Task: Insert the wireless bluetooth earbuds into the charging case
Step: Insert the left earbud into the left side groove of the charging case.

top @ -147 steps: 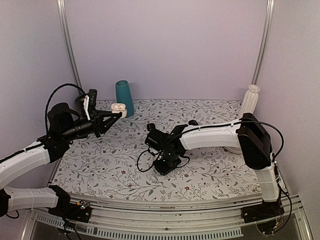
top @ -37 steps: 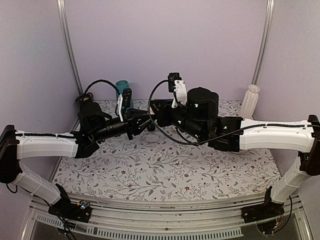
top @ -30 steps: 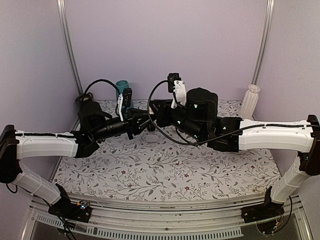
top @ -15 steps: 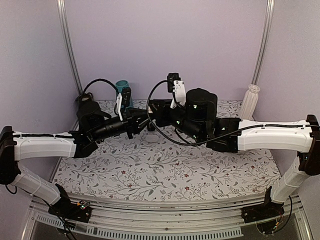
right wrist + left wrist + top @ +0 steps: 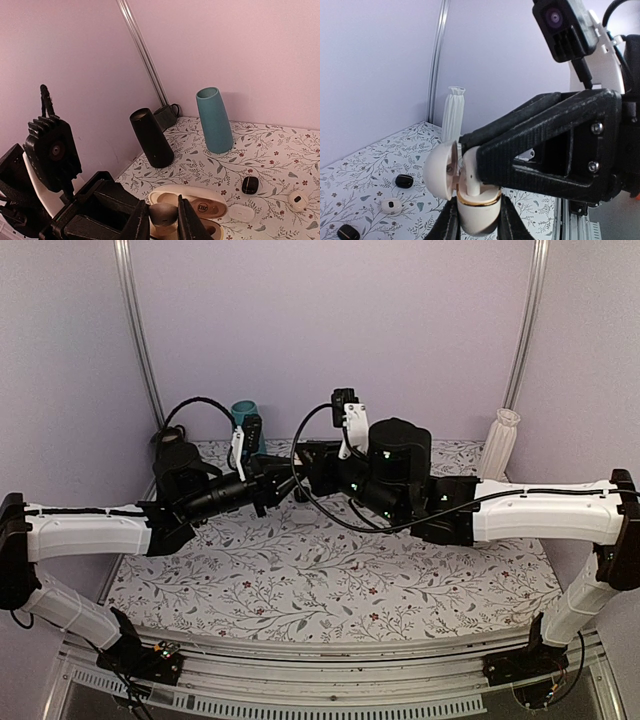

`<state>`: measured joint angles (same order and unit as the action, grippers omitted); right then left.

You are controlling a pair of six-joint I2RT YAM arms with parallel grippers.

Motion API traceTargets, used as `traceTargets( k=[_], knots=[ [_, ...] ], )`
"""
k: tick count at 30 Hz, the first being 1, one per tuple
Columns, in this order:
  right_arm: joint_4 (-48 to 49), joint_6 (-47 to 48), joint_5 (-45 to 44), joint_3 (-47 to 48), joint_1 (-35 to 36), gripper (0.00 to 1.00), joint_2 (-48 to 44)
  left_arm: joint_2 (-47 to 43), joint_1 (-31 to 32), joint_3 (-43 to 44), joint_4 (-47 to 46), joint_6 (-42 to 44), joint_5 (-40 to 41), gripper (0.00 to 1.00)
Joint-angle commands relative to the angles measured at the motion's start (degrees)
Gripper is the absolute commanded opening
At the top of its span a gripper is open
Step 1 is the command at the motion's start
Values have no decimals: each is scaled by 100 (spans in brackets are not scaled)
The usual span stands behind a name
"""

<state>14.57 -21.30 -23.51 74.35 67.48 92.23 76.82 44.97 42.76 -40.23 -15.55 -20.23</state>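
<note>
Floral table (image 5: 330,580), top view: lying well below left arm (image 5: 90,530) and right arm (image 5: 540,515), which are meeting in mid-air.
Left wrist: left gripper (image 5: 479,226) clamping open charging case (image 5: 477,212); earbud (image 5: 469,179) going stem-down into its well.
Right wrist: right gripper (image 5: 164,221) pinching that bud, jaws narrow.
Next, likely: seating it, releasing, backing straight out; room tight beside lid (image 5: 439,175).

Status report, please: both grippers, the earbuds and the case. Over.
Left fingers shut on the open charging case, held in the air. Right fingers on one earbud, stem down in the case. Nothing else at the opening.
</note>
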Motion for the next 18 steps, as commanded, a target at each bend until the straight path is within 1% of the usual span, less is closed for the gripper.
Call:
traceTargets(
  k=[1,10,18],
  knots=[
    [-252,90,252,159,125,22,140,-138,41,121,-185,79,159,0],
    [-531,50,365,387,125,28,182,-140,40,92,-196,85,167,0],
    [-1171,-108,193,734,116,34,201,-171,42,52,-247,96,142,0]
  ],
)
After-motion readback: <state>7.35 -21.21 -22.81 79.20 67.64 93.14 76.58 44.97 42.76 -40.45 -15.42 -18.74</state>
